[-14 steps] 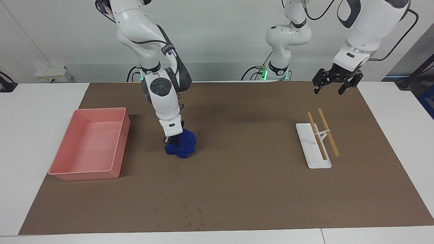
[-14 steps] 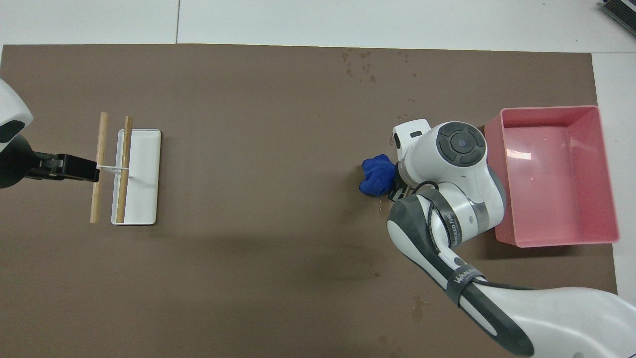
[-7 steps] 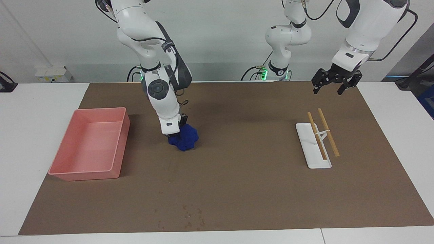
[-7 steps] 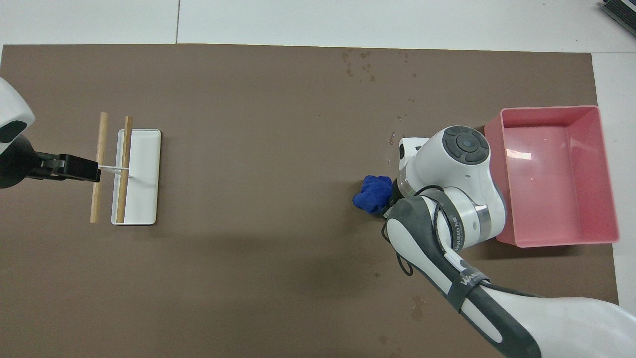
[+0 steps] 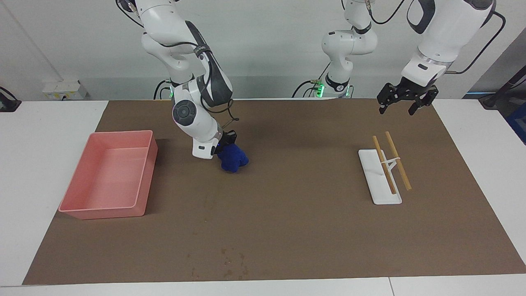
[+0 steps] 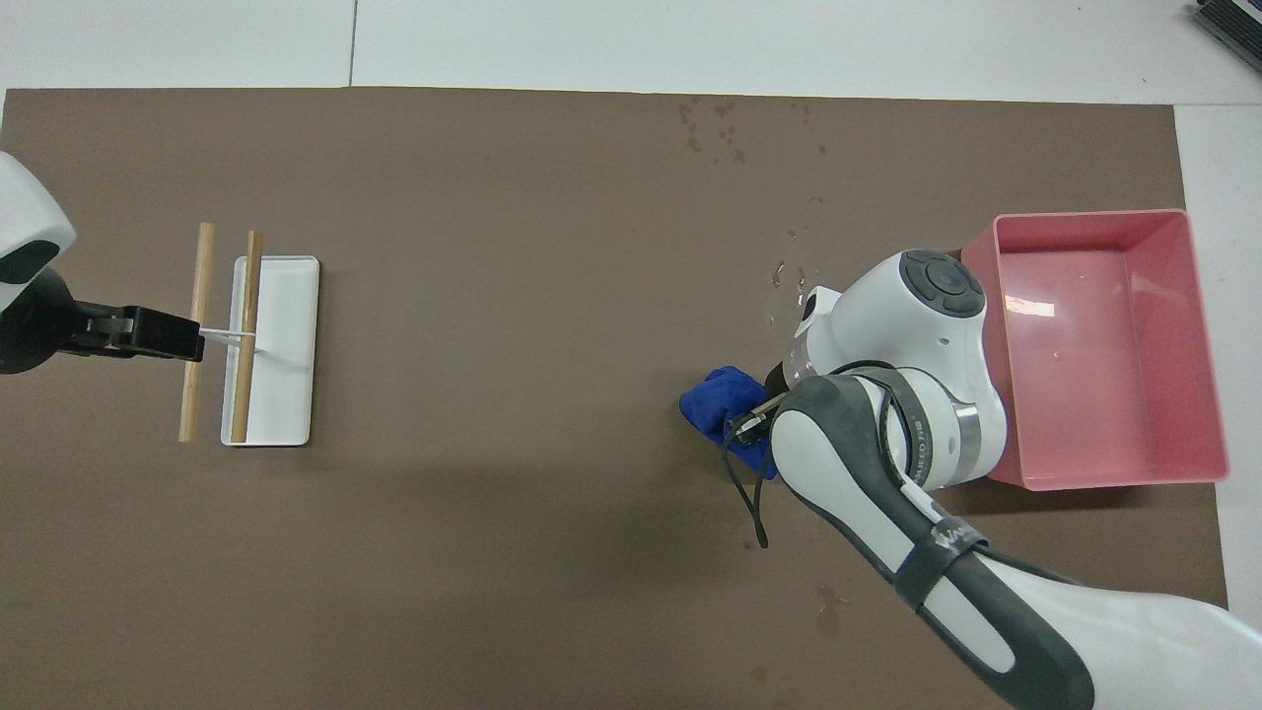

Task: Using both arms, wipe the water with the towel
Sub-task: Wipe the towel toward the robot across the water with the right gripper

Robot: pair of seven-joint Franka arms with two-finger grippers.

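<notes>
My right gripper (image 5: 224,147) is shut on the deep-blue towel (image 5: 233,159), a lumpy wad held low at the brown mat beside the pink tray; its fingers are mostly hidden by the wrist and the cloth. In the overhead view the towel (image 6: 715,399) shows beside the right arm's wrist. The water is a faint darker streak (image 5: 204,200) on the mat, farther from the robots than the towel; it shows as small glints (image 6: 786,281) in the overhead view. My left gripper (image 5: 397,107) is open and empty, raised over the mat at the left arm's end.
The pink tray (image 5: 141,172) stands at the right arm's end. A white holder (image 5: 380,189) with two wooden sticks (image 5: 397,160) lies at the left arm's end. Small dark specks (image 5: 230,263) dot the mat's edge farthest from the robots.
My right gripper has drawn the towel over the mat toward the robots and a little toward the left arm's end. The left arm has barely moved.
</notes>
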